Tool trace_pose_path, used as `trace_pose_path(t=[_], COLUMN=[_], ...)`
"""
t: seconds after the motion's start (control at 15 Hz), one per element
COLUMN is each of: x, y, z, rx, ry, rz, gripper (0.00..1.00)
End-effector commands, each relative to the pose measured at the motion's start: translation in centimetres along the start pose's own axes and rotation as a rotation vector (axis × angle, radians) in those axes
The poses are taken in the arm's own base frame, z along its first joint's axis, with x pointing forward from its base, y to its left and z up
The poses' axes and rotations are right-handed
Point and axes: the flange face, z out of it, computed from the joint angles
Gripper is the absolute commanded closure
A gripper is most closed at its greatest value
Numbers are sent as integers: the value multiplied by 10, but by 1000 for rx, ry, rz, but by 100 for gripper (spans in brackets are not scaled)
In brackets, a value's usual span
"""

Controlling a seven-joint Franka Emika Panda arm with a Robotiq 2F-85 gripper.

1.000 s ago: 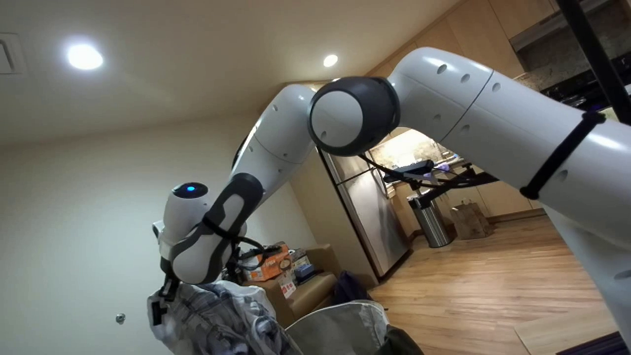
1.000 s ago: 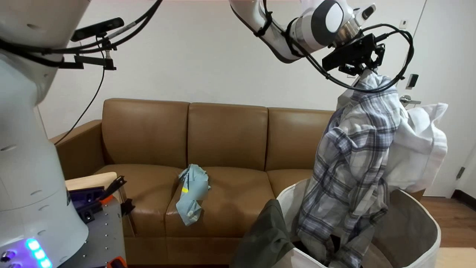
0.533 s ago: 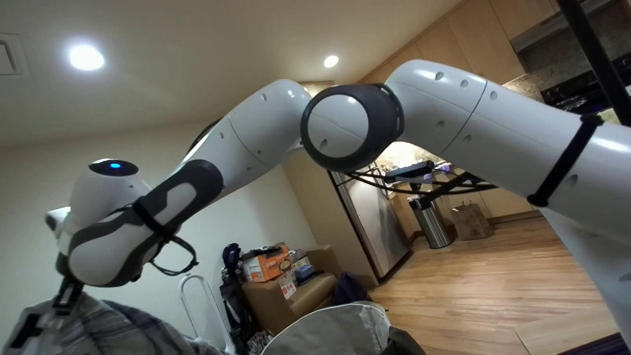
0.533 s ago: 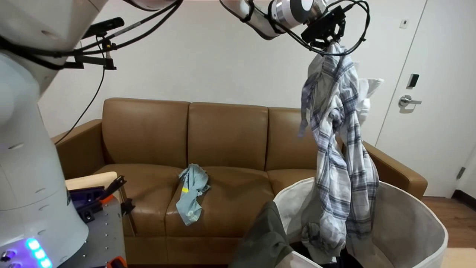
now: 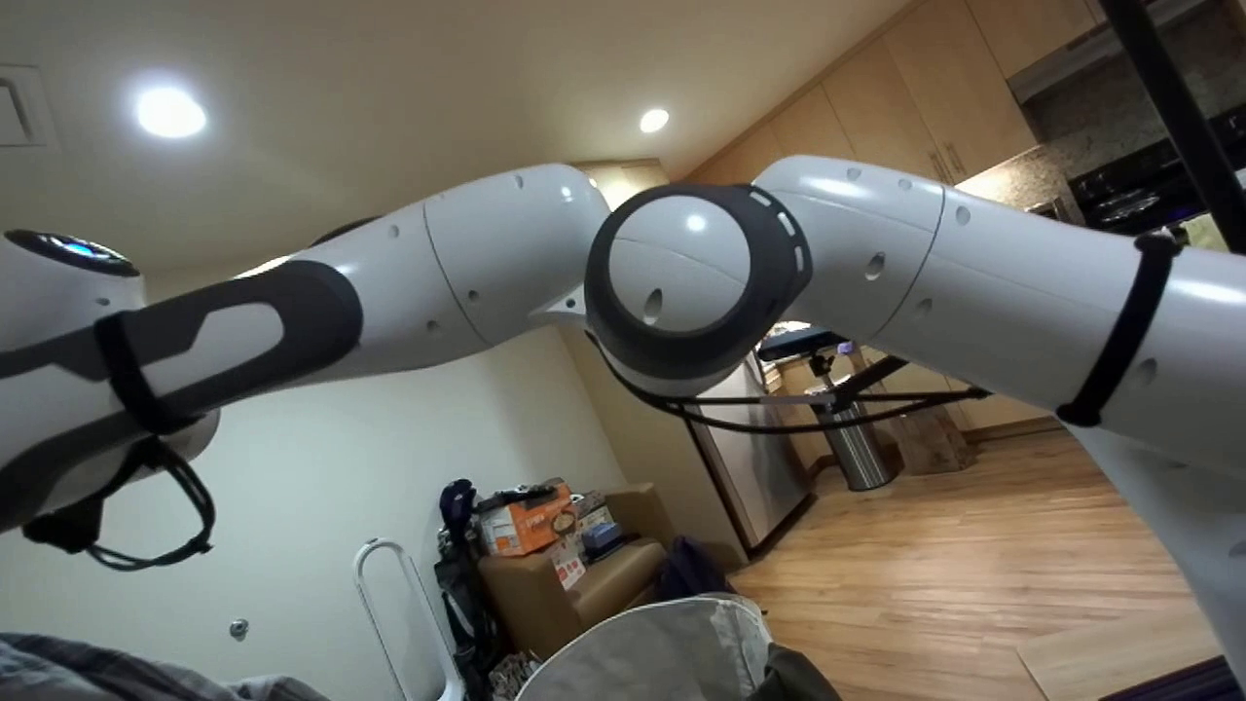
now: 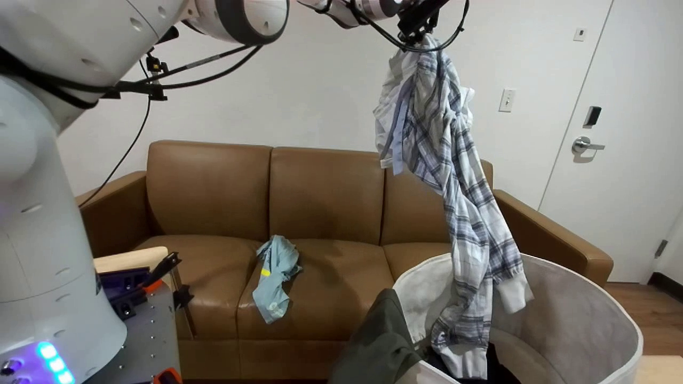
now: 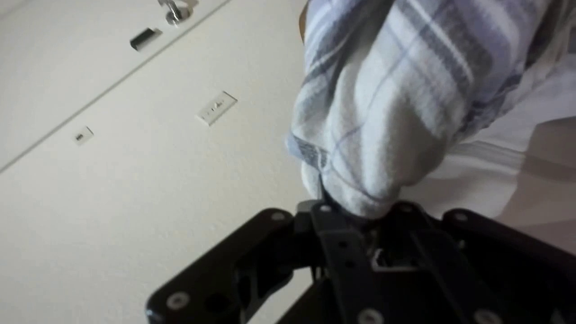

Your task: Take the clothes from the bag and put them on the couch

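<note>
My gripper is shut on a plaid shirt, high at the top of an exterior view. In the wrist view the gripper pinches the bunched plaid cloth; the fingertips are covered by it. White fabric hangs with it; I cannot tell whether it is separate. The shirt's lower end hangs inside the grey bag; the bag also shows in an exterior view. Black cloth lies in the bag. A grey-blue garment lies on the brown couch.
Dark green-grey cloth drapes over the bag's near left rim. The robot base's metal stand holds clamps at the left. The couch's armrest stands behind the bag. A brown seat with boxes stands farther off.
My gripper has risen and moved left in an exterior view, pulling the plaid shirt up out of most of the bag and toward the couch. The garment on the couch has not moved.
</note>
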Motion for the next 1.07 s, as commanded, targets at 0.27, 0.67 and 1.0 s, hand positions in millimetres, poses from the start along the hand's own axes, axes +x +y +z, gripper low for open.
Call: trace_pose_path(t=[0.27,0.67,1.0], x=[36,27,39], y=[-22,-42,-81], z=[4,24,43], rx=[132,214,290], ry=[233,221,262], rz=[-144,-132,-145], gripper=[89,81,89])
